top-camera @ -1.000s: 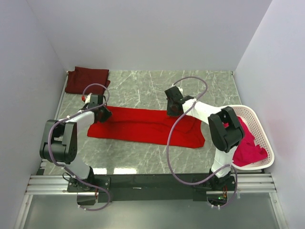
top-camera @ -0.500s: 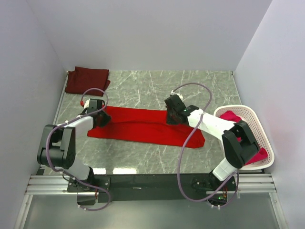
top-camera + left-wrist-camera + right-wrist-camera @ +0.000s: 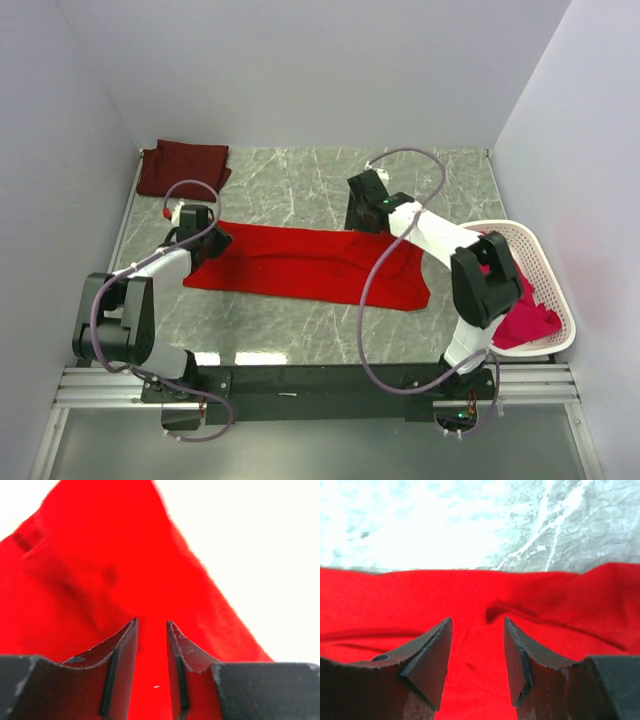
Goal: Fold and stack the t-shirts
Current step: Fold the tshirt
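Observation:
A bright red t-shirt [image 3: 300,262] lies stretched left to right across the middle of the marble table [image 3: 300,185]. My left gripper [image 3: 207,240] sits low at the shirt's left end. Its jaws stand narrowly apart and the red cloth [image 3: 100,555] shows smooth in the gap of the left gripper [image 3: 151,622]. My right gripper [image 3: 363,215] hovers at the shirt's far edge, and the right gripper [image 3: 477,621] is open over the flat red cloth [image 3: 395,595] with nothing between its fingers. A dark maroon t-shirt [image 3: 183,166] lies folded at the back left. A pinkish-red t-shirt [image 3: 525,315] fills the basket.
A white perforated basket [image 3: 552,275] stands at the right edge of the table. Grey walls close in the left, back and right sides. Bare marble [image 3: 570,525] shows behind the red shirt and also in front of it [image 3: 300,325].
My right gripper has opened, letting go of the red shirt's far edge, and pulled back toward the rear. The left gripper has risen slightly; its jaws kept the same gap.

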Controlling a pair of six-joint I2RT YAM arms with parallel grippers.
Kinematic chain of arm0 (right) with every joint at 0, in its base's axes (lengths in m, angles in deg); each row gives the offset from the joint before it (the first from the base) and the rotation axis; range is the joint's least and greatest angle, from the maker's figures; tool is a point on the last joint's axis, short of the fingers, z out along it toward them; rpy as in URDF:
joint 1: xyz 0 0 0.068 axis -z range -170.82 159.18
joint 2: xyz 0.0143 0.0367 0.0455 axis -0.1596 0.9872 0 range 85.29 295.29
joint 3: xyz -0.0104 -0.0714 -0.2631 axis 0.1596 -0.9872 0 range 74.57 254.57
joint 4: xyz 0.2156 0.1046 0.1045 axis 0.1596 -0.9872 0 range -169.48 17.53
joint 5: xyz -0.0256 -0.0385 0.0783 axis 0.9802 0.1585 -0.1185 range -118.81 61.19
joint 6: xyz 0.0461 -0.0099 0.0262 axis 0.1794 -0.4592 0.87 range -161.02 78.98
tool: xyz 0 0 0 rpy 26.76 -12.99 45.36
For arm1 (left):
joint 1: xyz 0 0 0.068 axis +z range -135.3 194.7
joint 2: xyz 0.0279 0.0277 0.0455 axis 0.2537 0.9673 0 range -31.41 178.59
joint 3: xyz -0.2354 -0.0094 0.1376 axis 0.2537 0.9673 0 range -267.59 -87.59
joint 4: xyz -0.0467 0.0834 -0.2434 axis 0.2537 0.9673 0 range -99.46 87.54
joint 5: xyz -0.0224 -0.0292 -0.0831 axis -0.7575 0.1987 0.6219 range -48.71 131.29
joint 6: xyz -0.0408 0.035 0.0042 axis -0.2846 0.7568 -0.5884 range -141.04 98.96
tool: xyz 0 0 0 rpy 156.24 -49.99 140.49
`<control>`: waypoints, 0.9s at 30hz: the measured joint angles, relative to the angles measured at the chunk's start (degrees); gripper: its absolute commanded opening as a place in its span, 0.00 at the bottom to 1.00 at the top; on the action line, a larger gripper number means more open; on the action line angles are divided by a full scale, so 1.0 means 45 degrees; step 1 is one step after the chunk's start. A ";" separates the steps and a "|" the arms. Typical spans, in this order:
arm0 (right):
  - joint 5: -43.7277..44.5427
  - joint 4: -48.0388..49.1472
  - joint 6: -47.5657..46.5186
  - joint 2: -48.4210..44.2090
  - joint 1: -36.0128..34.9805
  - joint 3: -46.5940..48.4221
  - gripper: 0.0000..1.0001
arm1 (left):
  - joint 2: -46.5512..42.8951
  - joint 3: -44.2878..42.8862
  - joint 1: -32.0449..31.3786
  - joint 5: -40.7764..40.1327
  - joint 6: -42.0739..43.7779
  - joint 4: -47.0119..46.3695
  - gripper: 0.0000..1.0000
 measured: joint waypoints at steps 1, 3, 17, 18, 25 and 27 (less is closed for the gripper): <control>-0.0005 -0.0015 -0.0010 0.0316 0.0044 0.0146 0.53 | 0.0000 -0.0073 0.0010 0.0068 -0.0073 -0.0107 0.35; 0.0005 -0.0117 -0.0019 0.0806 0.0058 0.0301 0.53 | 0.0044 -0.0311 0.0019 0.0092 -0.0185 -0.0238 0.35; 0.0398 -0.0223 -0.0612 0.2186 0.0058 0.0845 0.50 | 0.1904 -0.1885 0.0772 -0.1739 -0.0811 0.0753 0.34; 0.0413 -0.0214 -0.0607 0.2181 0.0058 0.0821 0.49 | 0.1904 -0.1875 0.0821 -0.1885 -0.0831 0.0879 0.33; 0.0437 -0.0287 -0.0500 0.2181 0.0053 0.0287 0.41 | 0.1851 -0.1496 0.0928 -0.2453 -0.1049 0.1404 0.33; 0.0437 -0.0321 -0.0461 0.2181 0.0034 0.0165 0.31 | 0.1734 -0.1287 0.1001 -0.2511 -0.1054 0.1506 0.33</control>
